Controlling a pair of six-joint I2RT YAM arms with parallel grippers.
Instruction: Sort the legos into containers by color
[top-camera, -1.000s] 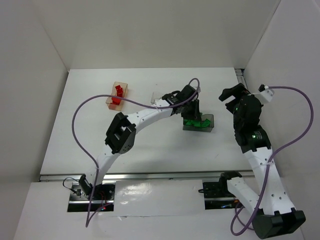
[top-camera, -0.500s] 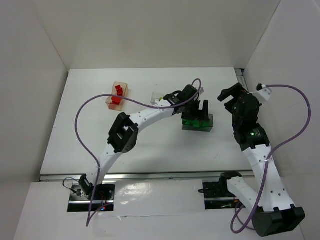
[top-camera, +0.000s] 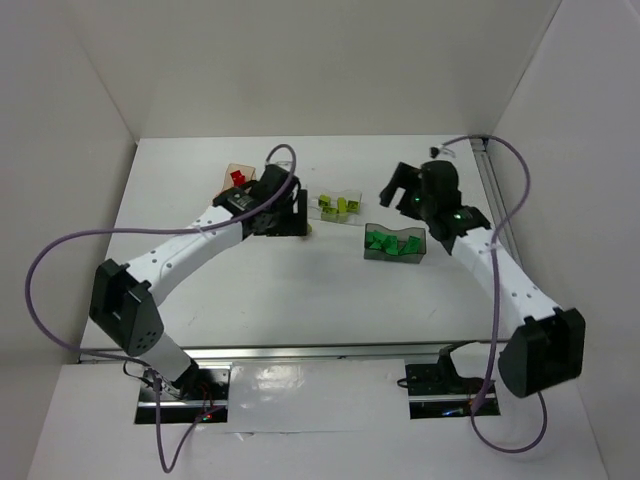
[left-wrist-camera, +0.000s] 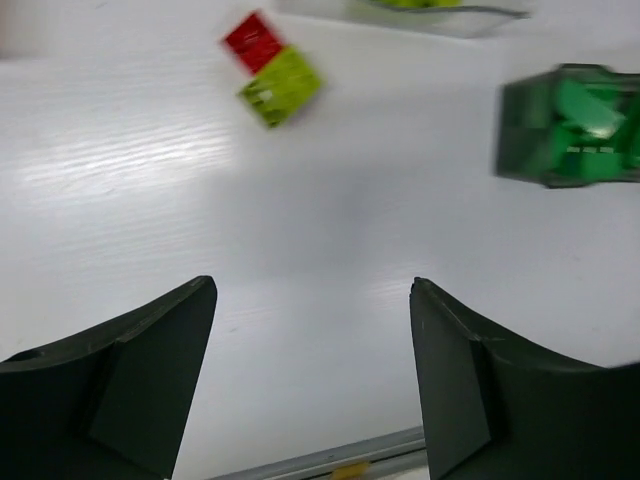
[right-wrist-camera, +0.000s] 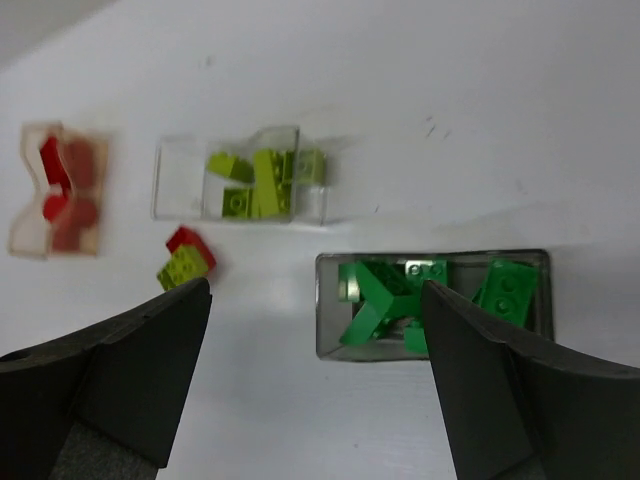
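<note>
Red lego (right-wrist-camera: 189, 241) and yellow-green lego (right-wrist-camera: 177, 271) lie touching on the bench (right-wrist-camera: 560, 120), left of centre in the right wrist view. Likely light, hard, slick: pinch flat sides. Left end effector (left-wrist-camera: 312, 290) and right end effector (right-wrist-camera: 315, 290) gape empty.

Left tool (left-wrist-camera: 312, 288) swung from the grey tub (top-camera: 423, 240) toward the orange tub (top-camera: 237, 171), right tool (right-wrist-camera: 315, 289) moved inward

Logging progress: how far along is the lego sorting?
Done: red bricks in the orange tub, yellow-green bricks in the clear tub, green bricks in the grey tub. In hand: nothing; left gripper and right gripper open. Left: a loose red brick and loose yellow-green brick touching on the table.
</note>
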